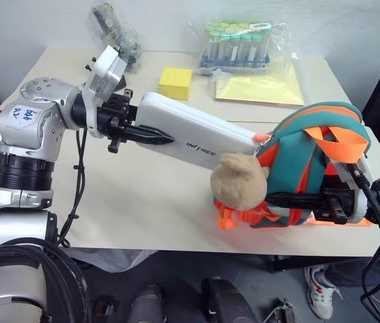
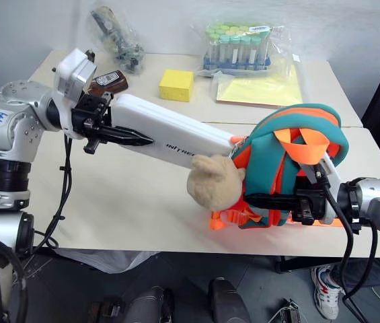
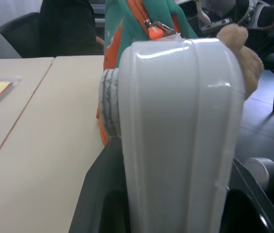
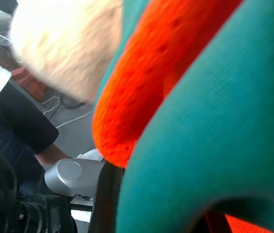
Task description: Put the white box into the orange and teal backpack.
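Left gripper (image 1: 150,135) clamped, jaws gripping one end of white box (image 1: 196,138), held above tabletop (image 1: 142,195), far end at opening of orange and teal backpack (image 1: 311,161). Right gripper (image 2: 263,200) closed, jaws pinching backpack fabric.

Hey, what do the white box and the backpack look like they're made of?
White box: probably hard, glossy plastic; light streaks reflect off its smooth rounded shell. Backpack: soft, matte teal fabric, maybe neoprene-like, with woven orange straps; its plush toy looks fuzzy.
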Controlling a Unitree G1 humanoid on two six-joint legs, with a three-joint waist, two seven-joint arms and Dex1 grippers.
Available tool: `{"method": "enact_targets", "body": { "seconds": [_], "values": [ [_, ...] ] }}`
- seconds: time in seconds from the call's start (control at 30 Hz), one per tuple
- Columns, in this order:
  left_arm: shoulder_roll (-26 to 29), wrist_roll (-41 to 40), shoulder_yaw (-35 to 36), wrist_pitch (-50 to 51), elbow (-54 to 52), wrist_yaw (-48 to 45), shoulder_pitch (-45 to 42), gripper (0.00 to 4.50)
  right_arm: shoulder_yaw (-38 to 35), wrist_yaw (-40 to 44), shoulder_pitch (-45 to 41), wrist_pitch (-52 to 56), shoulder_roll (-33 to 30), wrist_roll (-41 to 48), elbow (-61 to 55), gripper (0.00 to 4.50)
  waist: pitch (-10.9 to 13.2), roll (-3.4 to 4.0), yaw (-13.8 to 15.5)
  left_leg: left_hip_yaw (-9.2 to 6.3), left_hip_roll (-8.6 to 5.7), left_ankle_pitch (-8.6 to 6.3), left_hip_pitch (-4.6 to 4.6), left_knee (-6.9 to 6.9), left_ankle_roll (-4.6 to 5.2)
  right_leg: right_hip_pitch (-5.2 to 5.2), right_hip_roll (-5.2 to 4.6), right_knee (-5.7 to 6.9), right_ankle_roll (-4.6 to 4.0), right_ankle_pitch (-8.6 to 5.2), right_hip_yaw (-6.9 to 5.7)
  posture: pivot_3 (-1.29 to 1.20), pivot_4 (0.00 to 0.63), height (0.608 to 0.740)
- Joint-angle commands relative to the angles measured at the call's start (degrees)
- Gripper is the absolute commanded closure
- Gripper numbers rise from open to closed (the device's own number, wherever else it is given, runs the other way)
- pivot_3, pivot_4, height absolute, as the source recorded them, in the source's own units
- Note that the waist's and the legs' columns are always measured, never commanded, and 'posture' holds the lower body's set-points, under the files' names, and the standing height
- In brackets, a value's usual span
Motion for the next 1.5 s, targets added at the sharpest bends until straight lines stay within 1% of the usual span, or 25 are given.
{"method": "enact_targets", "body": {
  "seconds": [0.03, 0.07, 0.13, 0.17, 0.27, 0.33, 0.5, 0.57, 0.63, 0.7, 0.77, 0.9, 0.97, 1.03, 1.5],
  "values": [
    [-1.68, -2.35, 5.95, 0.35, 2.13, 3.97, -3.0, 3.22, -1.27, -0.6, 0.59, -0.74, 0.22, 0.91, -2.18, 4.46, 0.0, 0.0, 0.0, 0.0, 0.0, 0.0, -0.02, 0.0, 0.0, -0.02, 0.0, 0.01, 0.0, 0.0, 0.0, 0.0, 0.15, 0.74],
    [-2.11, -2.38, 6.64, 0.59, 2.29, 4.81, -2.85, 3.22, -1.52, -0.77, 0.8, -0.7, 0.17, 1.17, -2.31, 4.46, 0.0, 0.0, -0.01, 0.0, 0.01, 0.0, -0.07, 0.01, 0.0, -0.06, 0.0, 0.02, 0.0, 0.0, -0.01, 0.0, 0.15, 0.74],
    [-2.1, -3.63, 8.01, 3.19, 1.39, 4.92, -2.02, 3.22, -1.87, -1.15, 1.08, -0.69, 0.05, 1.47, -2.42, 4.46, 0.0, 0.0, 0.01, -0.01, 0.01, 0.02, -0.57, 0.16, -0.01, -0.58, -0.01, 0.25, 0.02, 0.01, 0.0, 0.0, 0.15, 0.74],
    [-1.75, -4.95, 8.94, 5.24, 0.93, 4.41, -1.75, 3.22, -1.91, -1.3, 1.05, -0.68, -0.03, 1.5, -2.32, 4.46, 0.0, 0.0, 0.01, -0.01, 0.01, 0.04, -0.67, 0.22, -0.03, -0.7, -0.02, 0.31, 0.02, 0.01, 0.0, 0.0, 0.15, 0.74],
    [-0.91, -9.6, 12.73, 12.52, 2.4, 4.07, -2.8, 3.22, -2.0, -1.58, 0.96, -0.6, -0.26, 1.68, -2.08, 4.46, 0.0, 0.0, -0.04, -0.01, 0.05, 0.06, -0.72, 0.28, -0.07, -0.79, 0.0, 0.38, 0.01, 0.01, -0.01, 0.0, 0.15, 0.74],
    [-0.21, -11.29, 13.75, 15.66, 3.15, 3.27, -2.94, 3.22, -1.99, -1.6, 0.81, -0.59, -0.43, 1.72, -1.91, 4.46, 0.0, 0.0, -0.19, -0.01, 0.05, 0.06, -0.72, 0.38, -0.07, -0.78, 0.01, 0.44, 0.01, 0.01, -0.01, 0.0, 0.15, 0.74],
    [0.38, -5.33, 7.42, 9.63, -0.03, 0.38, 1.55, 3.22, -1.63, -1.89, -0.44, -0.37, -0.55, 2.07, -1.42, 4.46, 0.0, 0.0, -0.11, -0.04, 0.04, 0.05, -0.66, 0.74, -0.04, -0.62, 0.0, 0.59, 0.02, 0.01, -0.02, 0.0, 0.15, 0.74],
    [-2.06, 2.61, 3.19, -1.47, 2.44, 3.95, 2.87, 3.22, -1.14, -2.09, -1.09, -0.3, -0.19, 2.38, -1.56, 4.46, 0.0, 0.0, -0.04, -0.05, 0.03, 0.04, -0.66, 0.85, 0.01, -0.55, -0.01, 0.6, 0.08, 0.06, -0.02, 0.0, 0.15, 0.74],
    [-4.11, 5.75, 2.14, -7.1, 4.66, 5.71, 2.7, 3.22, -0.82, -2.22, -1.51, -0.22, 0.05, 2.49, -1.62, 4.46, 0.0, 0.0, 0.37, -0.07, -0.04, 0.07, -0.66, 0.89, 0.13, -0.5, -0.08, 0.58, 0.15, 0.12, -0.02, 0.0, 0.15, 0.74],
    [-6.63, 2.77, 5.12, -4.96, 7.41, 6.66, -0.67, 3.22, -0.64, -2.29, -1.75, -0.04, 0.23, 2.56, -1.51, 4.46, 0.0, -0.01, 0.38, -0.07, -0.1, 0.09, -0.71, 0.9, 0.24, -0.5, -0.12, 0.51, 0.22, 0.22, 0.0, 0.0, 0.15, 0.74],
    [-7.17, 0.54, 7.11, -2.44, 8.7, 5.86, -2.96, 3.22, -1.13, -2.06, -1.32, 0.3, -0.01, 2.99, -1.48, 4.46, 0.0, -0.02, 0.29, -0.07, -0.12, 0.06, -0.87, 0.97, 0.36, -0.57, -0.15, 0.47, 0.29, 0.27, 0.0, 0.0, 0.15, 0.74],
    [-4.91, -2.24, 9.86, 2.76, 10.46, 3.29, -5.15, 3.22, -4.54, 0.83, 1.62, 0.95, -1.53, 5.58, -2.8, 4.46, 0.0, 0.0, 0.12, -0.07, -0.09, 0.06, -1.35, 0.99, 0.37, -1.07, -0.09, 0.47, 0.35, 0.29, -0.02, 0.0, 0.15, 0.74],
    [-4.22, -2.48, 10.66, 3.47, 11.69, 2.72, -5.82, 3.22, -5.45, 1.02, 2.45, 0.93, -1.88, 6.05, -3.01, 4.46, -0.01, 0.01, 0.03, -0.01, -0.06, 0.08, -1.59, 0.98, 0.33, -1.38, -0.05, 0.63, 0.35, 0.29, 0.03, 0.0, 0.15, 0.74],
    [-4.04, -1.93, 11.27, 3.0, 13.53, 2.89, -6.79, 3.22, -6.2, 1.16, 3.32, 0.83, -2.17, 6.34, -3.19, 4.46, -0.01, 0.01, 0.11, 0.0, -0.02, 0.1, -1.58, 0.97, 0.28, -1.42, -0.03, 0.59, 0.31, 0.27, 0.03, 0.0, 0.15, 0.74],
    [-9.12, 2.92, 6.49, -4.82, 13.83, 0.63, -5.78, 3.22, -10.36, 3.61, 5.12, 3.11, -4.83, 13.47, -3.75, 4.46, -0.01, 0.01, 0.24, -0.01, -0.1, 0.26, -1.56, 1.07, 0.34, -1.4, -0.03, 0.68, 0.35, 0.37, 0.06, 0.0, 0.15, 0.74]
  ]
}}
